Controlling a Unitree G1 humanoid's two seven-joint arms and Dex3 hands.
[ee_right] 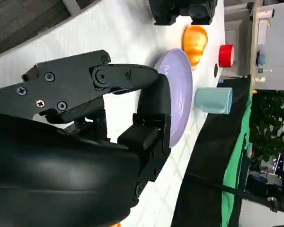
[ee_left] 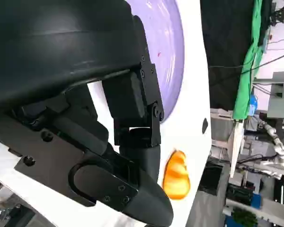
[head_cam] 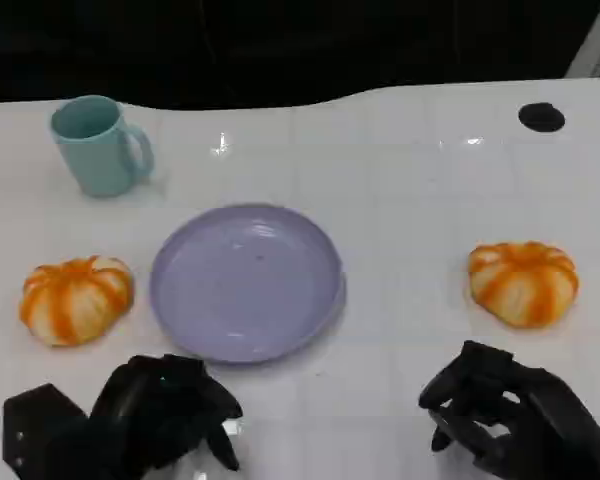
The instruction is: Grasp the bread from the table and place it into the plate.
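Head view: two bread rolls on the white desk [head_cam: 400, 200], one [head_cam: 76, 298] at nine o'clock of the purple plate [head_cam: 246, 281], the other [head_cam: 523, 282] at three o'clock, mug [head_cam: 100, 145] at eleven. Left hand [head_cam: 165, 408] and right hand [head_cam: 500, 415] low at the near edge, fingers curled, holding nothing. Left wrist view: plate rim and one roll [ee_left: 176, 175] beyond the fingers. Right wrist view: plate, mug, far roll [ee_right: 195, 42]. Reach stage, seemingly; next, opening a hand and lowering over a roll.
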